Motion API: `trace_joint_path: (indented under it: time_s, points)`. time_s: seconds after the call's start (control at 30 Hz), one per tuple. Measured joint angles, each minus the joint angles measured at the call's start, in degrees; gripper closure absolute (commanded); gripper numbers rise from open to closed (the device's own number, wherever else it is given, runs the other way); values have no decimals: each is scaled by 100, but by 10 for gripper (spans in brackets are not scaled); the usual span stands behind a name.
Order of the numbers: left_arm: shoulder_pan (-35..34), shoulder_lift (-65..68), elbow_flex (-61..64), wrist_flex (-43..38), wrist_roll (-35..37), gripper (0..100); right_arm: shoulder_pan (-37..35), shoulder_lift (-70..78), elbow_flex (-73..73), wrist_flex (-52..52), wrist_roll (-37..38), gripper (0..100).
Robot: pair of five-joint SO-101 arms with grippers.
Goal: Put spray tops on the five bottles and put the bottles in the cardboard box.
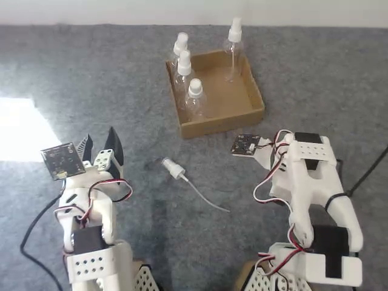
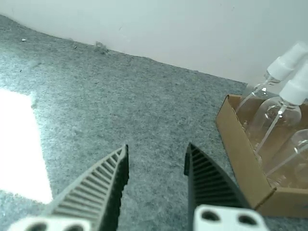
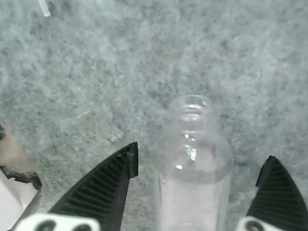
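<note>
A clear bottle [image 3: 192, 159] with no top sits between the fingers of my right gripper [image 3: 199, 161]. The fingers stand wide apart, with a gap on each side of the bottle, and its open neck points away from the wrist. In the high view my right arm [image 1: 309, 176] is folded low at the front right. A loose spray top [image 1: 174, 168] with its long tube lies on the grey mat between the arms. The cardboard box [image 1: 221, 124] at the back holds several capped bottles [image 1: 194, 94]. My left gripper [image 1: 100, 142] is open and empty at the front left.
The left wrist view shows the box corner [image 2: 245, 168] and capped bottles [image 2: 276, 113] ahead of my left gripper [image 2: 157, 154], with bare mat between. A bright sunlit patch [image 1: 18, 130] lies at the left edge. A white wall borders the mat at the back.
</note>
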Motion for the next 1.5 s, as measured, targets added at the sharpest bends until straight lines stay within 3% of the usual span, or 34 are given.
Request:
trace_joint_path:
  time_s: [0.4,0.87,1.17,1.37,1.5]
  points:
    - [0,0,0,0,0,819,264,0,149,-149,26,647]
    - [0,0,0,0,0,819,-62,0,149,-299,26,649]
    - [0,0,0,0,0,819,-62,0,149,-316,26,879]
    - [0,0,0,0,0,819,-70,0,149,-316,18,895]
    - [0,0,0,0,0,819,-123,-281,149,-308,-396,897]
